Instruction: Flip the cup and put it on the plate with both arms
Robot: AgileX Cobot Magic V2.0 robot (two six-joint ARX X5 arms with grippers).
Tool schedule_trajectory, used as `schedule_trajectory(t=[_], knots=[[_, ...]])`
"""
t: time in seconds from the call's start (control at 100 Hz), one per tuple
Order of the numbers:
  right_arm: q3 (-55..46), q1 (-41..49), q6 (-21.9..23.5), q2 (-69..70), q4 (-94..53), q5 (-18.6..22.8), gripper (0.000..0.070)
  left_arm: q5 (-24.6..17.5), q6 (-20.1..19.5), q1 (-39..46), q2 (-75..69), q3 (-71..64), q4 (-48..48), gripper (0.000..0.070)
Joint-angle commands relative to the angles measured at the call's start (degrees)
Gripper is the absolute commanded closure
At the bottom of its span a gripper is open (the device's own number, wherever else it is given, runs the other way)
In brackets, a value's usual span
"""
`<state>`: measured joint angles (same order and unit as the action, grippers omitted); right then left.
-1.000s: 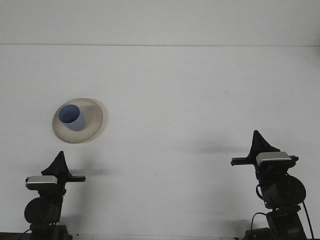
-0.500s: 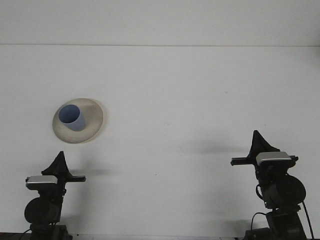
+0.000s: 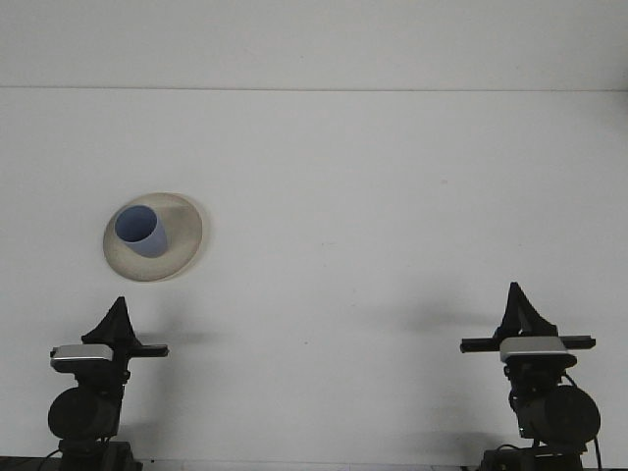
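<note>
Sitting low at the near left edge, the left gripper [image 3: 118,316] is unmoved from a second ago; it is clenched, and shows only as a dark point. Just beyond it, the blue cup [image 3: 141,232] stands mouth-up on the cream plate [image 3: 184,234], on the left of the white worktop [image 3: 392,196]. Far right, the right gripper [image 3: 516,299] has dropped back and squared up over the last second, which suggests the task is finished and the arms are retiring. It is clenched too; both arm bases are cut off below.
</note>
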<state>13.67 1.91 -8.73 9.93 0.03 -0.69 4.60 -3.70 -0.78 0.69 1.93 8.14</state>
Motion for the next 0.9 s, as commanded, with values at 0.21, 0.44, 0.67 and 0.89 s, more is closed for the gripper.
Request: schedule_trajectory(t=[0.21,0.44,0.67,0.89], knots=[[-12.94,-3.48,-10.82,-9.88,-0.35,0.33,0.0700,0.31,-0.13,0.04,-0.04,-1.14,0.63,0.0687],[-12.94,-3.93,-11.61,-9.88,1.42,0.22,0.0700,0.31,-0.13,0.07,-0.07,-1.11,0.90,0.0687],[-12.94,-3.85,-11.63,-9.88,4.33,0.48,0.0700,0.31,-0.13,0.07,-0.09,-1.11,0.94,0.0687],[-12.94,-3.85,-11.63,-9.88,4.28,0.48,0.0700,0.31,-0.13,0.07,-0.09,-1.11,0.92,0.0687]])
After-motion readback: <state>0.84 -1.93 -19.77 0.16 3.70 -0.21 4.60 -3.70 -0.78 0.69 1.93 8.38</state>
